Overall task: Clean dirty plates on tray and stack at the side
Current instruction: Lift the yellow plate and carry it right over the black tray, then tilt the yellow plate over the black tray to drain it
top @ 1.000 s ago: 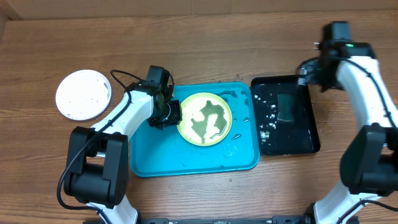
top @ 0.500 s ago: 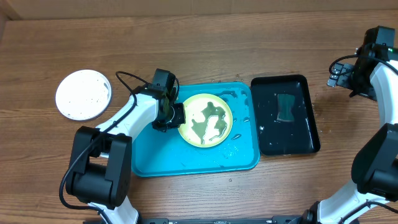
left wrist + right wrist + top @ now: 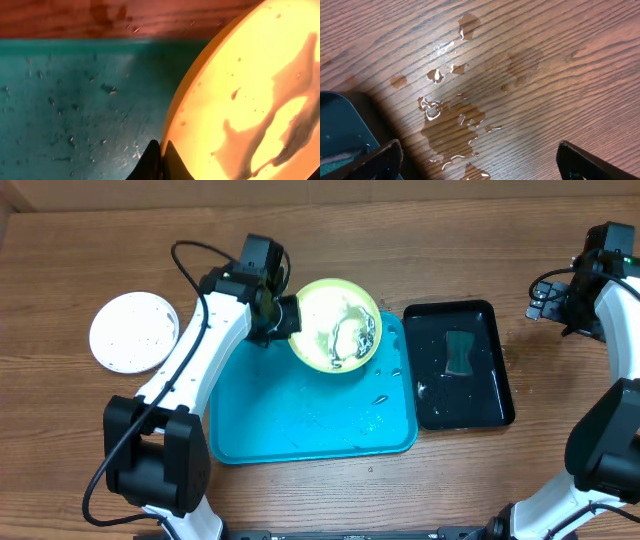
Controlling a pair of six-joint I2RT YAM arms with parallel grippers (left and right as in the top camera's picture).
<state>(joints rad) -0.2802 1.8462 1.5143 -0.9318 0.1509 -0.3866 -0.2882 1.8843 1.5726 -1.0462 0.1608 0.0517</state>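
The left tool (image 3: 281, 316) pinches the left rim of the yellow plate (image 3: 335, 325), holding it tilted over the far edge of the blue tray (image 3: 300, 425). The white plate (image 3: 133, 332) lies on the surface (image 3: 100, 240), well left of the tray. The right tool (image 3: 480, 157) is spread wide above wet wood beyond the black tray (image 3: 460, 365).

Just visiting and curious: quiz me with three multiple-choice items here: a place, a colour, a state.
1. The white round plate lies: A on the floor; B on the wooden table, left of the turquoise plastic tray; C on another plate.
2. The left hand grips a smeared round plate coloured: A pale yellow; B red; C black.
3. The right hand is: A open; B shut on a cup; C shut on a plate.
B, bare wood surrounds it; A, yellow in the wrist view; A, wide gap, nothing held.
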